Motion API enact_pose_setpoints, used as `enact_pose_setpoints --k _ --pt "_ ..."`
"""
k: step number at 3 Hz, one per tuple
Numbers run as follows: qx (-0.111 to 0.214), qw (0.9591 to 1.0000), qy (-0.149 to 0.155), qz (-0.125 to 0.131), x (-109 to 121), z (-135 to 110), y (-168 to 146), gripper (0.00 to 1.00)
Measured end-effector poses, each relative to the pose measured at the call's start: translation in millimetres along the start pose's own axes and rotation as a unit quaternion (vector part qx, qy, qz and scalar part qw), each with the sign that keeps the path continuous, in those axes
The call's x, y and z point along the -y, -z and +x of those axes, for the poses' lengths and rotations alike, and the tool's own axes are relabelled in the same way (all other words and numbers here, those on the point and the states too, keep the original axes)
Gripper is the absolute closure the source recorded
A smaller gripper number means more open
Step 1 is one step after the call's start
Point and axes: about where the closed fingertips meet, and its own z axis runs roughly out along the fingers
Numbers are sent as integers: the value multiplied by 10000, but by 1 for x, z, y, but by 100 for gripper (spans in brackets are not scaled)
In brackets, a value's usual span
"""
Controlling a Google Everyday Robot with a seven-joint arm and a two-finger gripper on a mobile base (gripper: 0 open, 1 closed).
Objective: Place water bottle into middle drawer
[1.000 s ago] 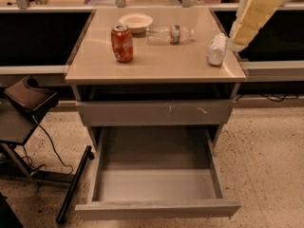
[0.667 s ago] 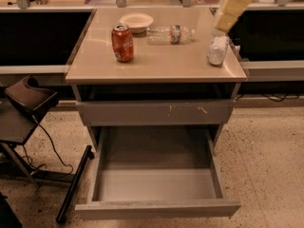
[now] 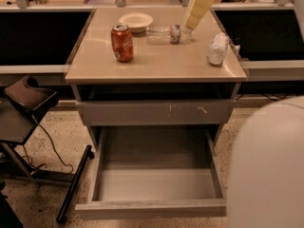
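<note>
The water bottle lies on its side at the back of the tan counter, clear, with a red label band toward its right end. My gripper hangs at the end of the pale arm, just above and right of the bottle's neck end. The middle drawer stands pulled out below the counter, and its flat grey bottom shows nothing in it.
An orange-red soda can stands left of the bottle, and a white bowl sits behind it. A whitish bottle-like object lies at the counter's right. The scratched drawer front is closed. A black stand is at the left. A pale robot part fills the lower right.
The arm has swung left from over the whitish object to the water bottle's neck end. A pale robot part has come into view at the lower right.
</note>
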Motion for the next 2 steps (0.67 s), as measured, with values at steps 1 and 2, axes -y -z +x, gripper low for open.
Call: enact_pose_setpoints --k 1,2 --pt "315 9986 -418 -65 21 13 -32 0" --pt "674 9952 -700 122 41 15 -42 0"
